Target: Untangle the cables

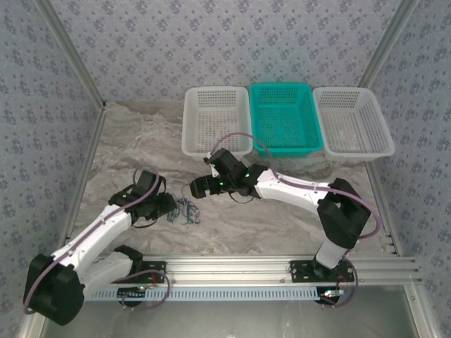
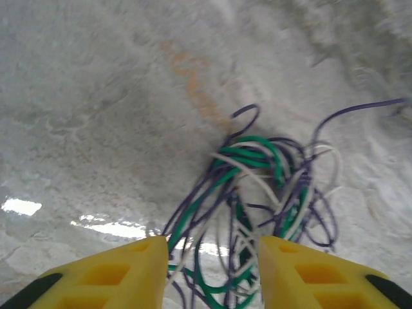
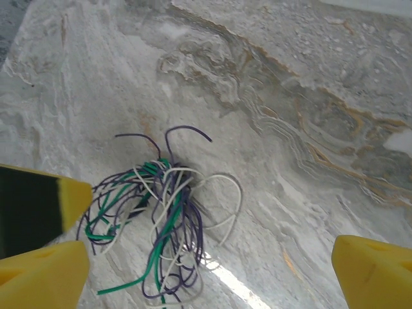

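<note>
Step in hand, by my judgement: the first grasp on the knot; nothing is separated yet. The cables (image 2: 257,193) lie bunched on the worktop (image 1: 141,141), directly ahead of the left pincer (image 2: 209,248), their near loops running between its fingers. That pincer stands part-way open, with nothing pinched as far as I can see. The right pincer (image 3: 206,264) is spread wide and empty, with the tangle below and ahead of it.

Next move calls for nipping a single strand, not the bundle.

Pose: the left arm reaches low, wrist tipped down. The right arm bends across towards it.
</note>
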`<action>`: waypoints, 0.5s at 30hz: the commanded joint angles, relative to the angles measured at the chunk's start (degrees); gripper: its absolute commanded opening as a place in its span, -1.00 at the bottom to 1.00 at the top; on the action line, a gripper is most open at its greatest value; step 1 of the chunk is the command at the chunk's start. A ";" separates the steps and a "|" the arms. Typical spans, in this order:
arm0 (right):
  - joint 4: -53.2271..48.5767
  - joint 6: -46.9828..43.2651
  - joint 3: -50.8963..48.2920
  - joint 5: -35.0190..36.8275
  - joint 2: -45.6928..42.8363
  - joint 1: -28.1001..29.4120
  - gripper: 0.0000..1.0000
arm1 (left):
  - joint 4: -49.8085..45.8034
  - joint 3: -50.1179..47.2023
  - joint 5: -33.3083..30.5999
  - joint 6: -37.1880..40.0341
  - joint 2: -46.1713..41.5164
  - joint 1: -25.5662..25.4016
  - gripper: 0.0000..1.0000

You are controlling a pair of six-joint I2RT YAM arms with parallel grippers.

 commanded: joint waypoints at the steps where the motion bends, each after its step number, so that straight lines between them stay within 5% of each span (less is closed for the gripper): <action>1: -0.32 -0.86 2.74 -2.39 2.38 0.25 0.95 | 2.93 -0.17 -1.04 -0.06 2.11 -0.25 -0.31; 8: 0.09 -0.18 5.14 -4.26 7.62 1.23 0.96 | 7.86 -0.15 2.61 1.18 7.93 -0.21 -1.00; 15: -1.88 0.33 4.90 -2.47 10.71 1.55 0.98 | 20.98 -5.88 10.54 -6.38 8.97 -2.73 -1.00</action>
